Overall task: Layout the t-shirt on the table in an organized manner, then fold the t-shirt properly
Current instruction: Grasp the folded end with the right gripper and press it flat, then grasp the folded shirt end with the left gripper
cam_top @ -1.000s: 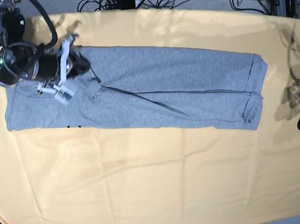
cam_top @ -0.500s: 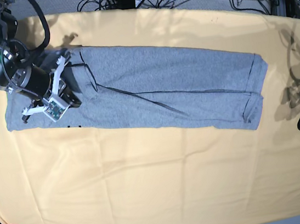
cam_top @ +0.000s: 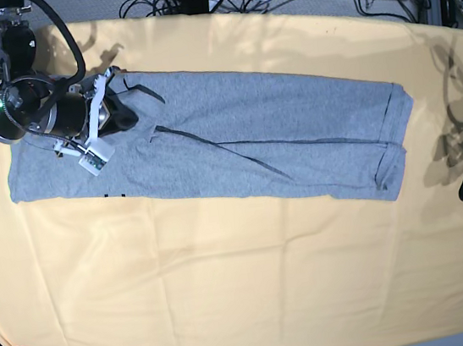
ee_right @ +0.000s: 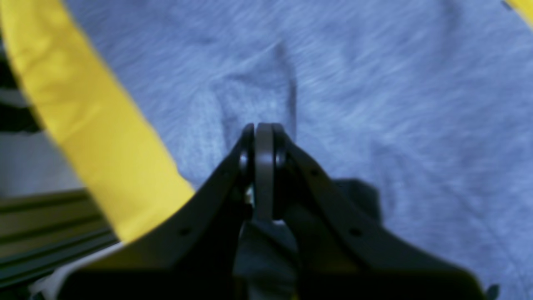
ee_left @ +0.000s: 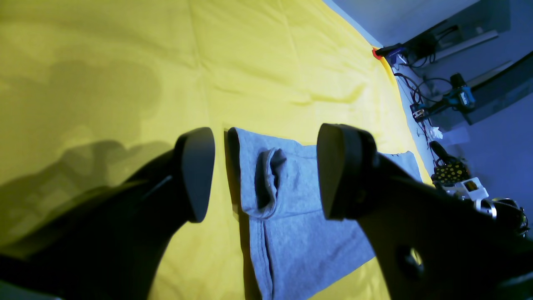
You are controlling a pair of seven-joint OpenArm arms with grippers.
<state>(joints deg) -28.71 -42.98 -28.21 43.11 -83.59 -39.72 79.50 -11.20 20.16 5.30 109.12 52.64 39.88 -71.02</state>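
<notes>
One t-shirt (cam_top: 244,141), grey and folded into a long band, lies across the upper half of the base view on the one yellow-orange table (cam_top: 229,284), from the upper left toward the right, where two rolled sleeve ends stack. Two arms work here. The right end effector (ee_right: 263,137), at upper left, has its fingers pressed together above the grey cloth, gripping nothing visible. The left end effector (ee_left: 266,171) hangs with fingers spread wide, the shirt's rolled end showing between them, untouched.
</notes>
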